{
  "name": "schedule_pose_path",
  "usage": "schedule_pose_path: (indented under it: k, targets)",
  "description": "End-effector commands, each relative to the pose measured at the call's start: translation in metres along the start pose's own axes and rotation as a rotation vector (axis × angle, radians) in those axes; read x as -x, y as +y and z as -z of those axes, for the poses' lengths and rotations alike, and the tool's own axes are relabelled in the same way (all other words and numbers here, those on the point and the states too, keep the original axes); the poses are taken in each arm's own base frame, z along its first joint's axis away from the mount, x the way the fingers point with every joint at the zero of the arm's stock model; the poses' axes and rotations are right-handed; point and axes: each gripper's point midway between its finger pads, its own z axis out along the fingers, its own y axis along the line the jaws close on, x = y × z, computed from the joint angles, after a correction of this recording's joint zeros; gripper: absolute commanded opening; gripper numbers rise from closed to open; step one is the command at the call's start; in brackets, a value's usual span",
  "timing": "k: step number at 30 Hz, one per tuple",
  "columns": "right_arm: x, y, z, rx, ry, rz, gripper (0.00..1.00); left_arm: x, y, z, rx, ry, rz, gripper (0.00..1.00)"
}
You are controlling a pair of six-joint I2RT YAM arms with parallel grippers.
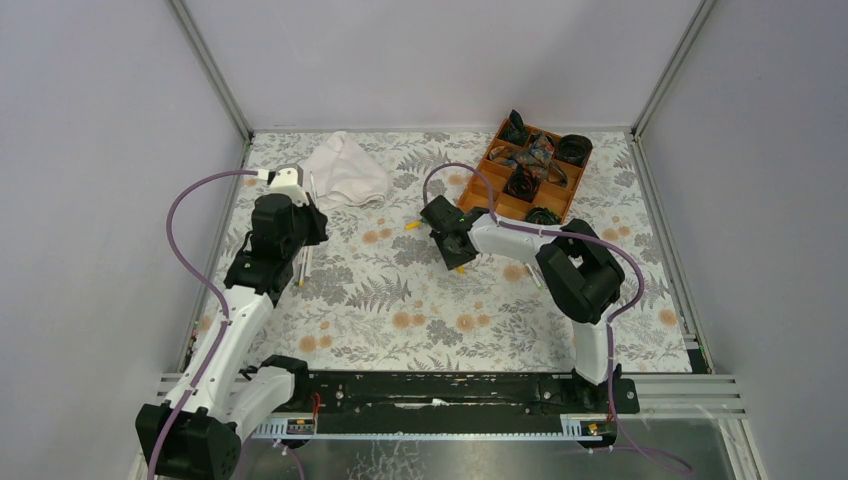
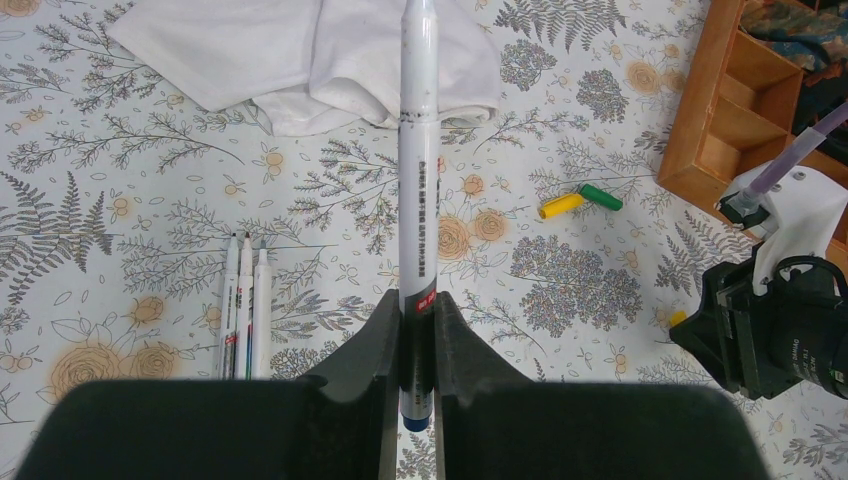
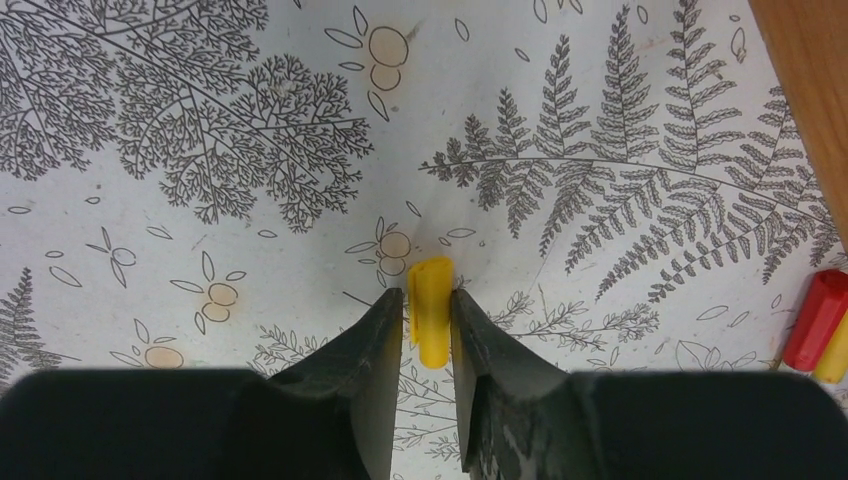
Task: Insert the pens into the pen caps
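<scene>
On the table's left side, your left gripper (image 2: pixel 417 310) is clamped on one white pen (image 2: pixel 418 180), with the barrel pointing out over the white cloth (image 2: pixel 300 50). Three more pens (image 2: pixel 245 315) lie side by side on the table (image 2: pixel 120 200), just left of the gripper. Your right gripper (image 3: pixel 428 305) is closing around a yellow cap (image 3: pixel 433 320) low over the table; can't tell if it touches. A green cap (image 2: pixel 600 197) and a second yellow cap (image 2: pixel 561 206) lie end to end near the wooden tray (image 2: pixel 715 130). A red cap (image 3: pixel 818 318) lies beside the tray.
</scene>
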Motion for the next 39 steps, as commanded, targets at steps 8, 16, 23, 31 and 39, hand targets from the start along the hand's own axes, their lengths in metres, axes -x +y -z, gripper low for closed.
schedule_pose_path:
  k: [8,16,23,31,39]
  targets:
    - [0.003,0.002,-0.006,-0.024,0.001,-0.014,0.12,0.006,-0.001,0.002,-0.005,-0.021,0.008,0.00]
    - [0.035,-0.003,0.058,0.026,-0.131,-0.056,0.00,0.009,-0.059,0.009,-0.248,-0.008,0.009,0.00]
    - [0.073,0.005,0.145,0.187,-0.324,-0.132,0.00,0.008,-0.167,0.064,-0.865,-0.023,-0.034,0.00]
    - [0.137,0.026,0.262,0.496,-0.673,-0.236,0.00,-0.008,-0.188,0.098,-1.085,-0.023,-0.055,0.00]
    - [0.164,0.042,0.332,0.757,-0.914,-0.317,0.00,-0.009,-0.190,0.103,-1.105,-0.023,-0.063,0.00]
